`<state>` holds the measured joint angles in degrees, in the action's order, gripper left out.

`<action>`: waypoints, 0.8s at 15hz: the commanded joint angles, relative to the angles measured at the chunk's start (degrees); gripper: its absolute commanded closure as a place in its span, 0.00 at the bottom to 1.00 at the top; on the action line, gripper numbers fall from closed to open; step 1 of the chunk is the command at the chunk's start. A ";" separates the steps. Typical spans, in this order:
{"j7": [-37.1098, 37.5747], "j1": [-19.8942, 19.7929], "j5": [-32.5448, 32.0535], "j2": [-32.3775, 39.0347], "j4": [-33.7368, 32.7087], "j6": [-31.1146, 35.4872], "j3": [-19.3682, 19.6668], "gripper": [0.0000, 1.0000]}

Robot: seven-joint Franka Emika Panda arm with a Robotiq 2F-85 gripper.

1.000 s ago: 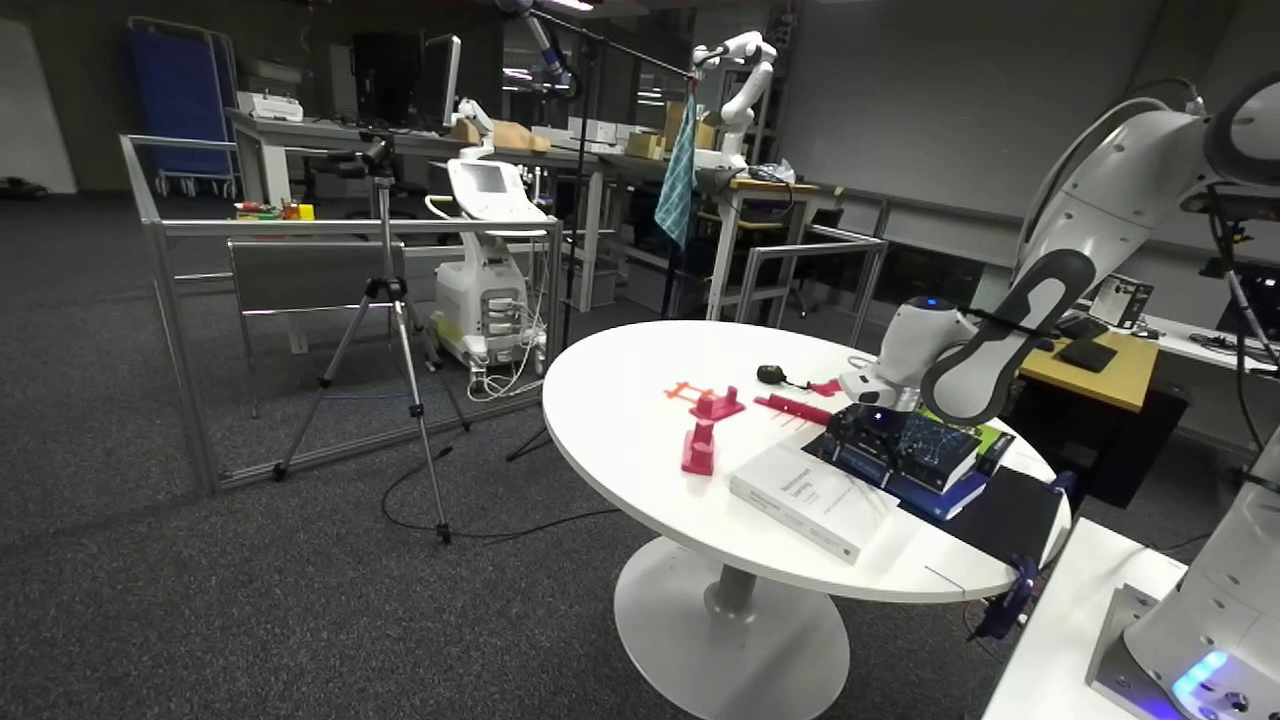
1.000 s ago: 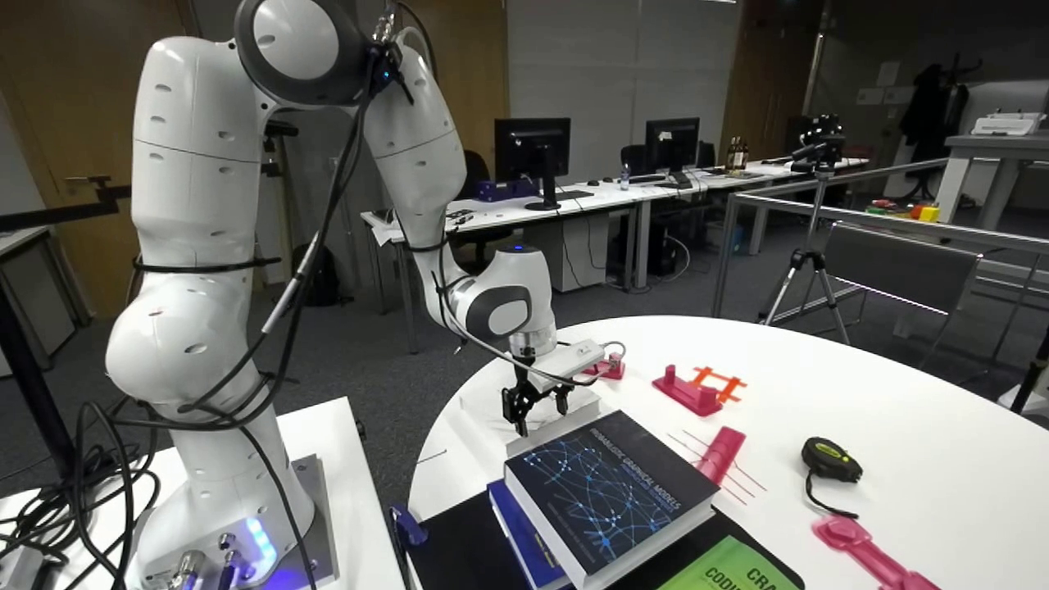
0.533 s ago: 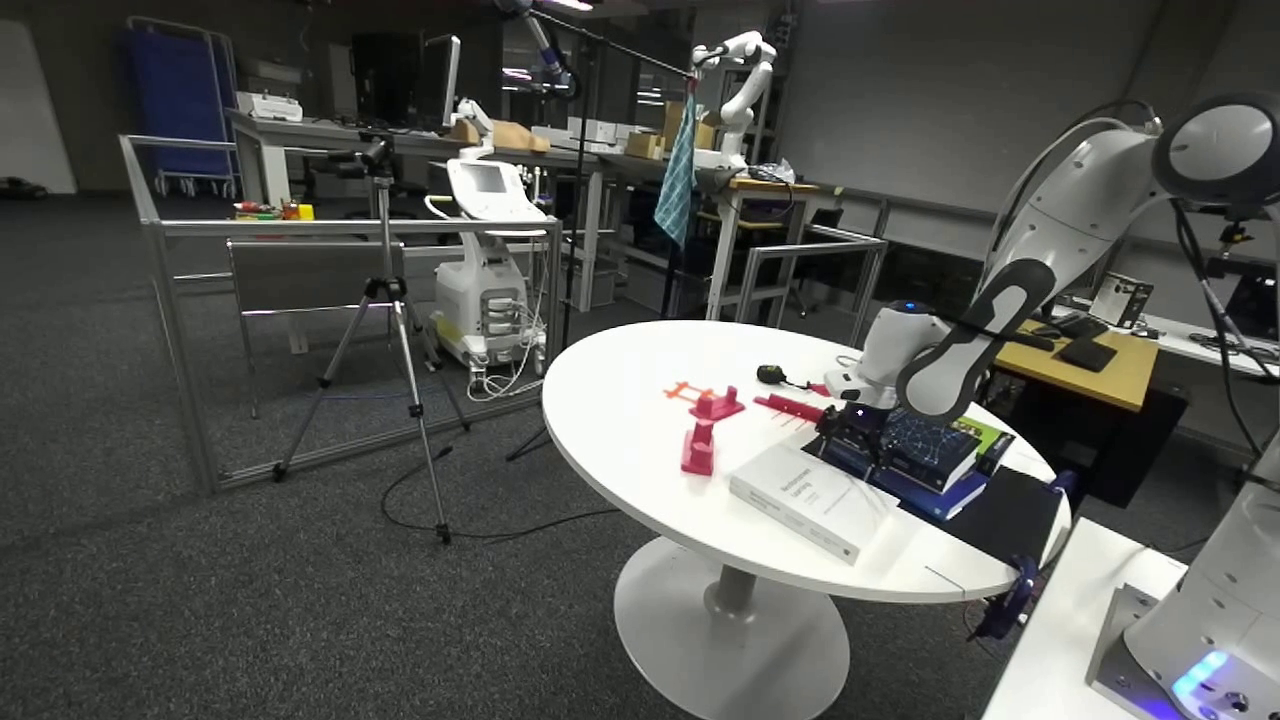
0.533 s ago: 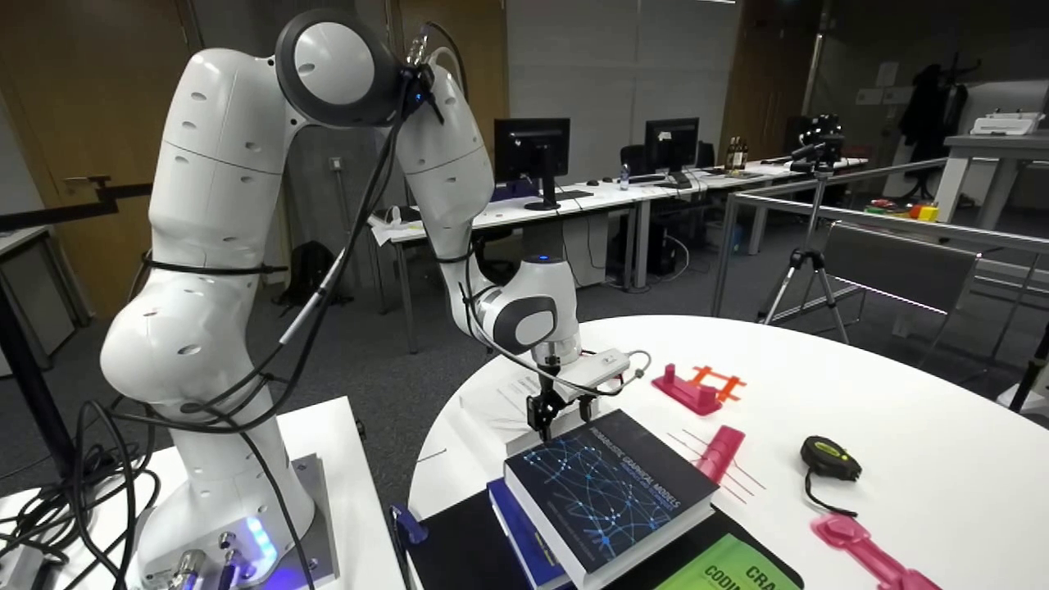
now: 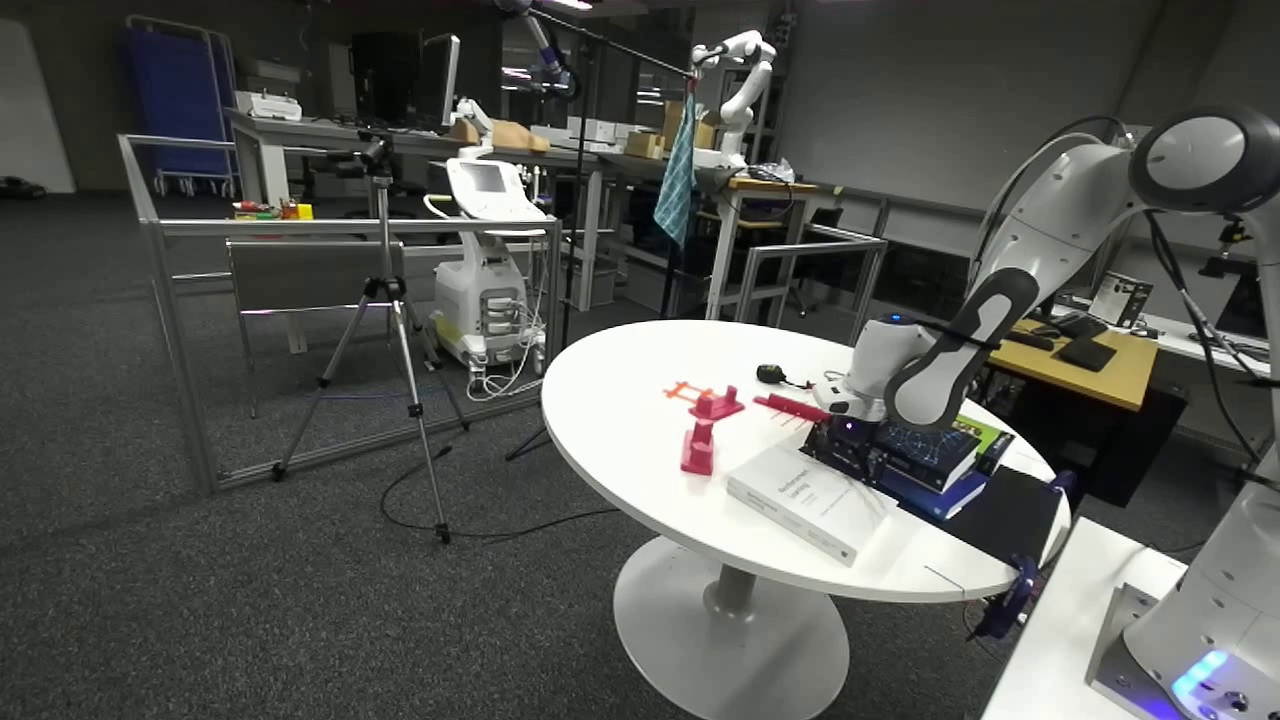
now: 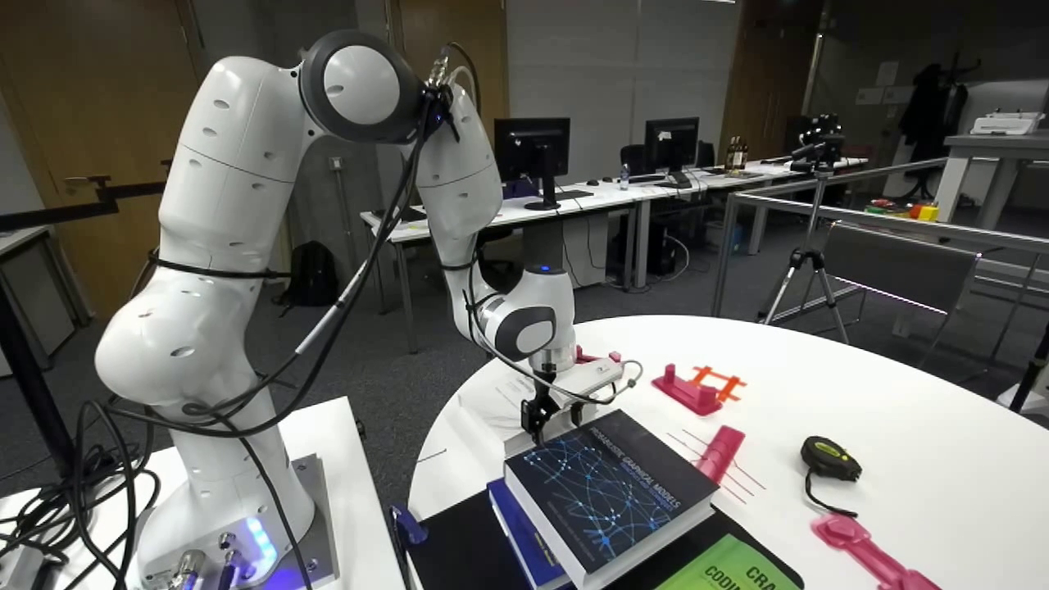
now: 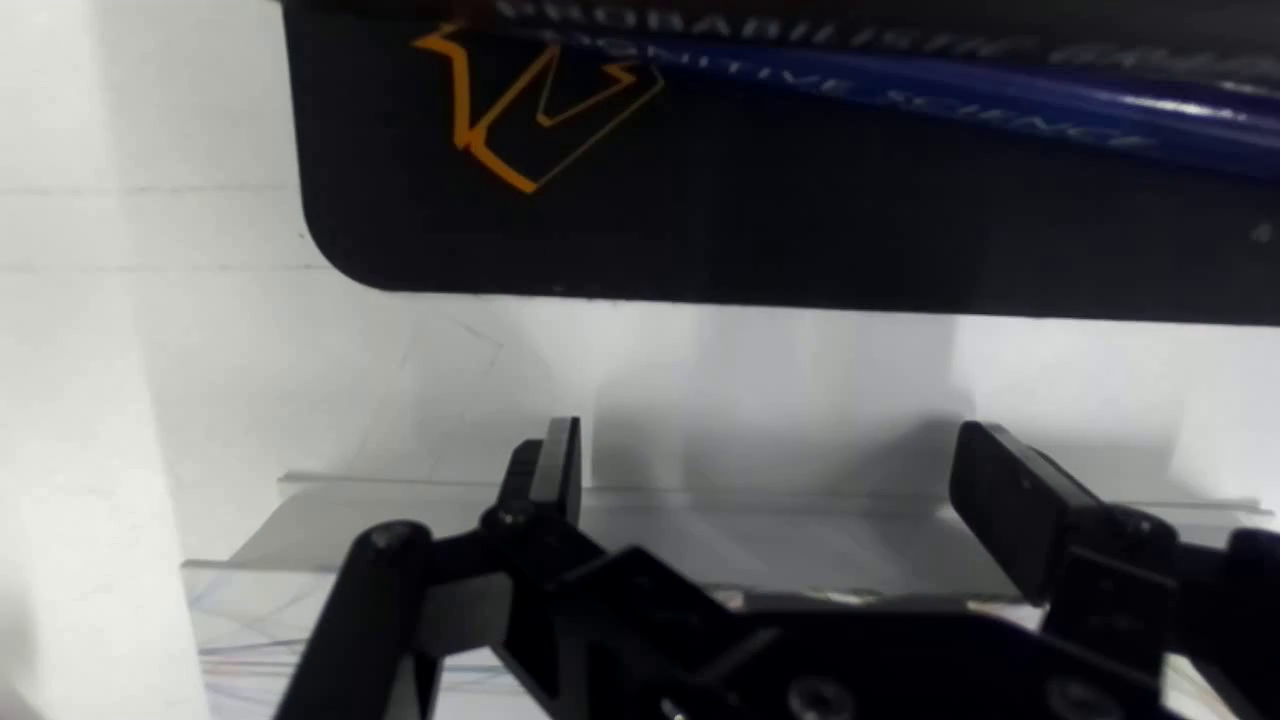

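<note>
My gripper (image 7: pixel 770 430) is open with nothing between its fingers. It points down at the edge of a white book (image 5: pixel 810 500) on the round white table; its cover also shows in the wrist view (image 7: pixel 250 620). The book's long side lies between and below the fingers; whether they touch it I cannot tell. In an exterior view the gripper (image 6: pixel 557 428) is between this white book (image 6: pixel 492 414) and a dark book with blue lines (image 6: pixel 610 492). The dark book lies on a blue book (image 6: pixel 524 533), which shows its spine in the wrist view (image 7: pixel 900 95).
The stacked books lie on a black mat (image 7: pixel 700 230). A green book (image 6: pixel 729 569) lies beside them. Red printed parts (image 6: pixel 692 397), an orange frame (image 6: pixel 721 383), a red bar with thin rods (image 6: pixel 723 453) and a tape measure (image 6: pixel 829 459) lie on the table (image 5: pixel 620 400).
The arm has reached out over the table and come down. The gripper has moved lower beside the white book's edge and stays open.
</note>
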<state>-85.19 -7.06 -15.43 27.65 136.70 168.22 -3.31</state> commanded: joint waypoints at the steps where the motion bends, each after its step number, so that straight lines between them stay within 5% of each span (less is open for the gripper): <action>1: -0.90 -3.09 1.52 0.11 -0.87 -2.40 -3.70 0.00; 12: -0.76 -2.80 2.39 -0.56 -0.85 -4.44 -6.89 0.00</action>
<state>-85.20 -9.38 -14.32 27.87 136.17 165.73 -8.59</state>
